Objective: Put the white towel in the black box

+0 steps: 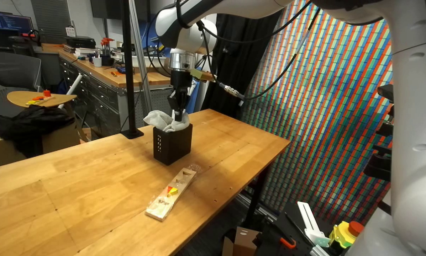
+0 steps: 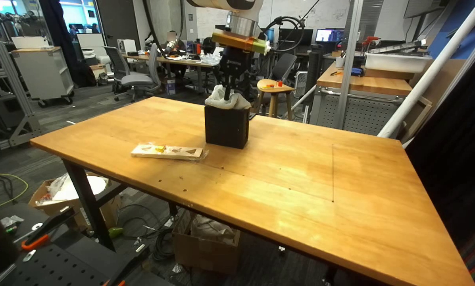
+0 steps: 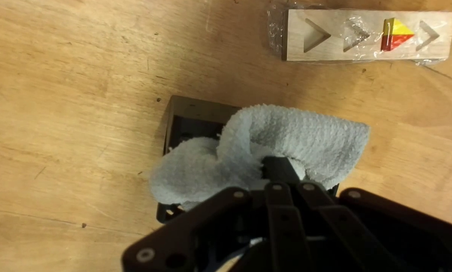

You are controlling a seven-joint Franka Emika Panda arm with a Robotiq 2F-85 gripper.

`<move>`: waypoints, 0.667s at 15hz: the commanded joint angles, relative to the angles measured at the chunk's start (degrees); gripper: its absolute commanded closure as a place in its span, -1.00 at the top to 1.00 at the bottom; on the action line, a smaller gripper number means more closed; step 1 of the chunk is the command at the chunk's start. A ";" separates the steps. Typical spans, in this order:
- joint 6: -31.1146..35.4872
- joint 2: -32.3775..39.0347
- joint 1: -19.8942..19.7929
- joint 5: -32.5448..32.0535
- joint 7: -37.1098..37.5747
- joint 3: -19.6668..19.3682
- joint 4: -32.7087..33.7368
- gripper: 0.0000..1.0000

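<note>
The black box [image 1: 172, 146] stands upright on the wooden table, its dark walls plain to see in both exterior views. The rumpled white towel [image 3: 309, 132] fills much of its mouth; folds rise above the rim and hang over it at two sides. In the wrist view a dark corner of the box's inside [image 3: 195, 127] shows beside the cloth. My gripper [image 3: 280, 168] points down into the middle of the towel [image 2: 216, 100], its fingers together and their tips among the folds. No cloth can be made out between them. The towel's lower part is hidden inside the box.
A pale wooden strip [image 1: 173, 195] with triangular cut-outs and a red and yellow piece lies in clear wrapping near the box. A black post [image 1: 131, 131] rises at the table edge behind the box. The wooden table [image 2: 320, 222] carries these things.
</note>
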 commanded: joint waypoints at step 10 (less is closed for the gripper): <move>-1.08 8.36 -0.37 2.35 0.07 1.69 8.08 -1.00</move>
